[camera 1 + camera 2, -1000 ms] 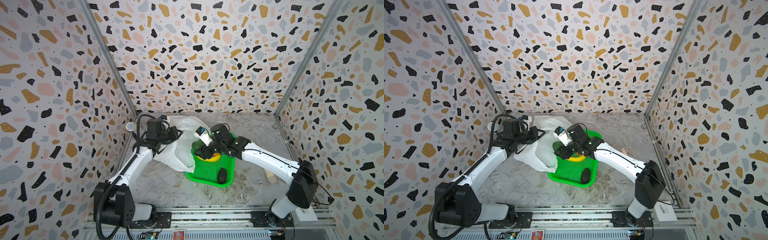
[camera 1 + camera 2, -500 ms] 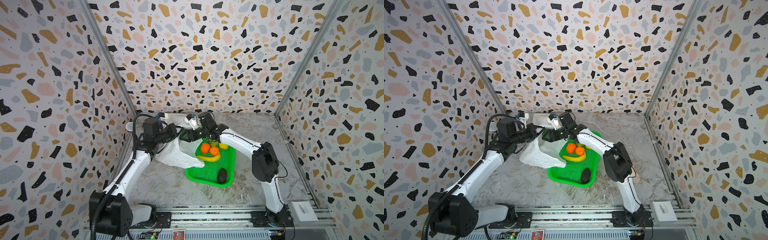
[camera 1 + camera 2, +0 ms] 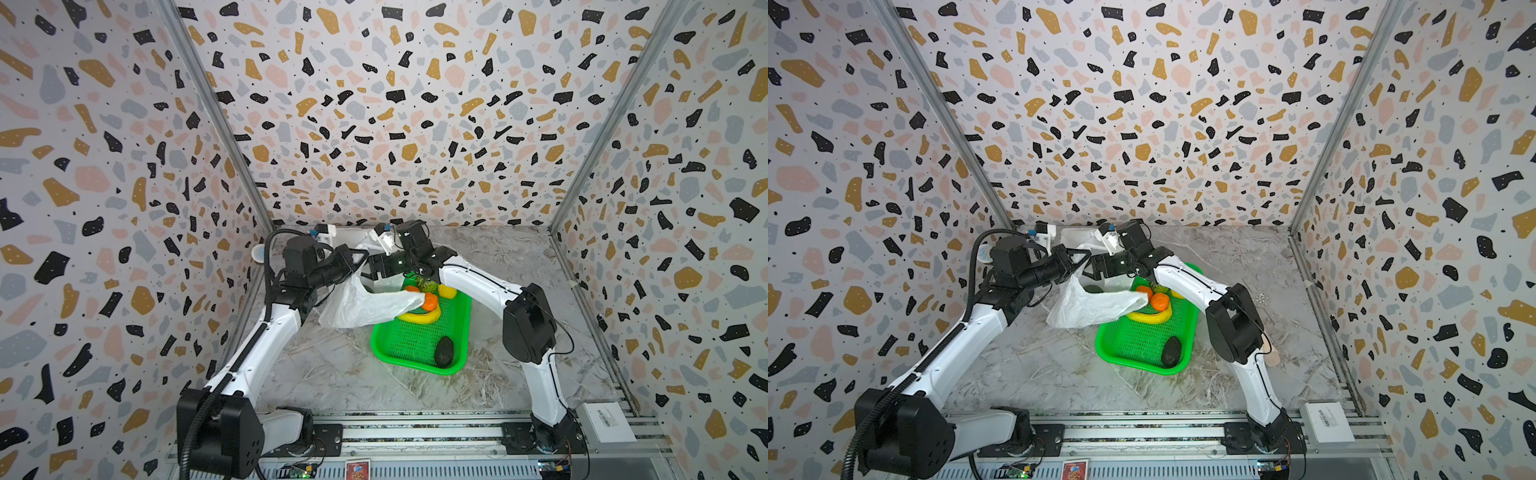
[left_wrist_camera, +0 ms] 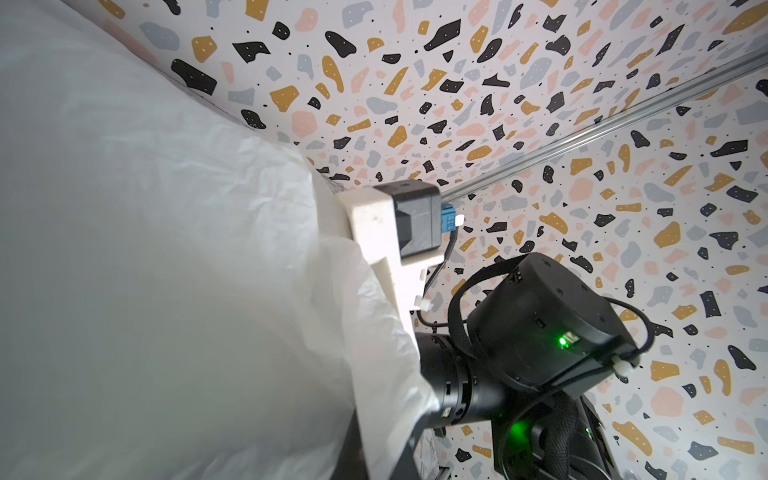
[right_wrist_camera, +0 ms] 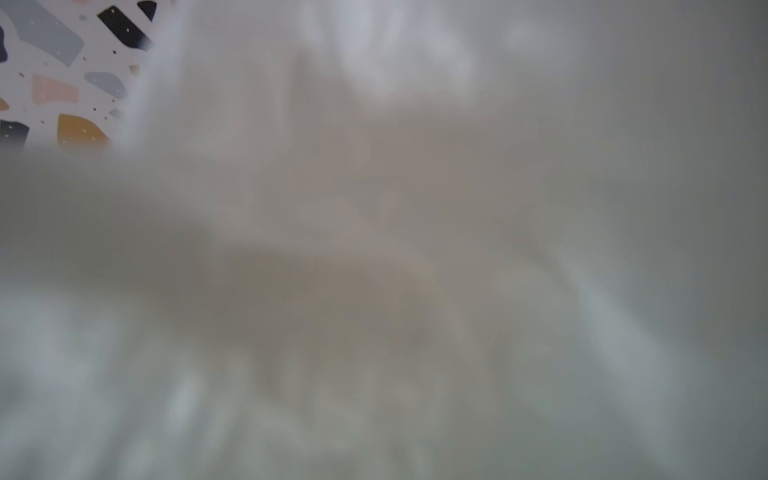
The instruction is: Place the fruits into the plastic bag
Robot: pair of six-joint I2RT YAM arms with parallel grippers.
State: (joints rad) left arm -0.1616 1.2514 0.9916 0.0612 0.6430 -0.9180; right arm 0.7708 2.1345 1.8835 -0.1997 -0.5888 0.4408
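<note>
The left gripper (image 3: 358,259) is pinching shut on the plastic bag (image 3: 365,305), holding its mouth up. The right gripper (image 3: 365,274) is hovering there, jaw spread unclear. Most fruits (image 3: 430,301) are lying in the tray (image 3: 415,340) to its right, nearest that arm.

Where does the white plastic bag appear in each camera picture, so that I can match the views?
Top view: the plastic bag hangs left of centre, its tip overlapping the green tray.
Top view: same place, left of the tray.
Left wrist: it covers about half the picture, beside the black right arm.
Right wrist: a blurred whitish sheet, probably the bag, covers nearly everything.
Shared landmark: the speckled wall, only a corner in the right wrist view.
</note>
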